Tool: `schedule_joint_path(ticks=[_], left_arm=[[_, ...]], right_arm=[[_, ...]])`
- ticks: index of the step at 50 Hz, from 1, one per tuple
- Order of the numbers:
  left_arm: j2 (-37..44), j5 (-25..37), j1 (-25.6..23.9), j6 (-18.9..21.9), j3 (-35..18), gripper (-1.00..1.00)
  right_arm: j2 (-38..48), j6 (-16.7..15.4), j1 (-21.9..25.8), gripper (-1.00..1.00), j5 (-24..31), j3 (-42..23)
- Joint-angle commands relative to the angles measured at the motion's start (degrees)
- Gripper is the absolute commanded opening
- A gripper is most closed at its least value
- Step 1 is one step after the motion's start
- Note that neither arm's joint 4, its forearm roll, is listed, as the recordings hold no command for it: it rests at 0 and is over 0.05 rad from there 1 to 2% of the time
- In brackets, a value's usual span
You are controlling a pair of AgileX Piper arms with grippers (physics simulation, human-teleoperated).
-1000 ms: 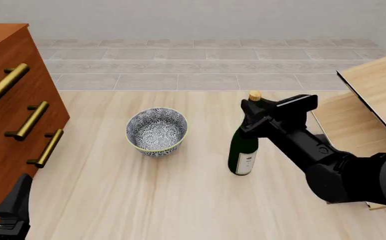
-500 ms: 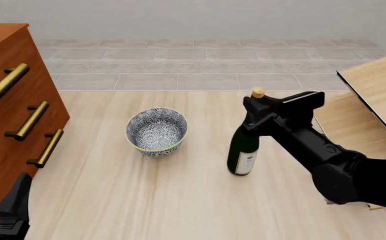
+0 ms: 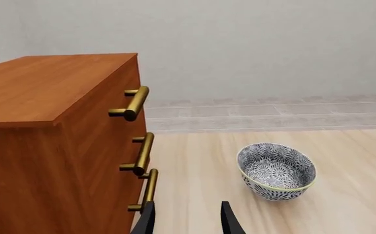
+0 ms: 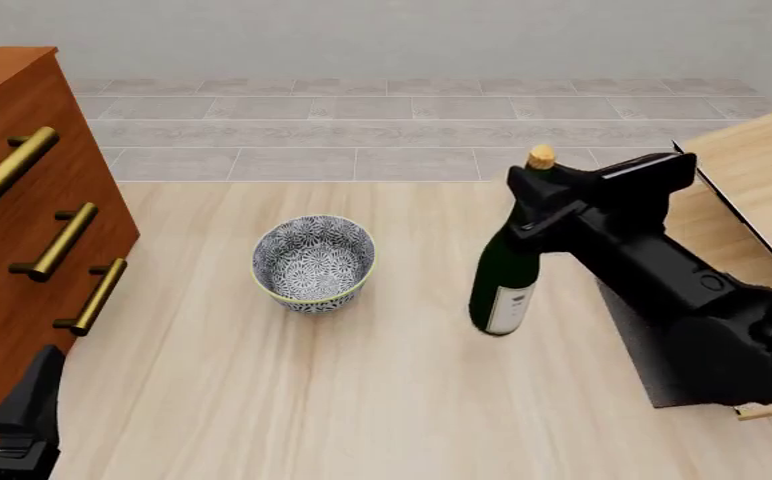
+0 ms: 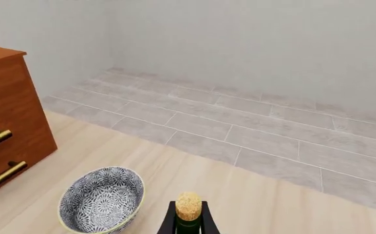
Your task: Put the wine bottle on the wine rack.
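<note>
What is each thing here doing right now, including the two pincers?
wine bottle: corked, tilted, gripped at the neck.
right pincer: shut on the bottle's neck.
left pincer: open, holding nothing, near the cabinet.
bowl: upright on the table, looks empty.
cabinet: drawers closed.
wine rack: no bottle visible on it.

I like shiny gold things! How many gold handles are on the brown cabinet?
3. All are on the cabinet front, at the table's left: a top handle, a middle handle and a bottom handle. More could be hidden out of frame.
</note>
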Motion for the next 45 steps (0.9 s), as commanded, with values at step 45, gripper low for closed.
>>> schedule_joint_path(ticks=[45], left_arm=[[0.0,0.9,-0.3,0.9,-1.7,1.0]], right_arm=[[-19.7,-1.4,-4.2,-1.0,19.0,-4.8]])
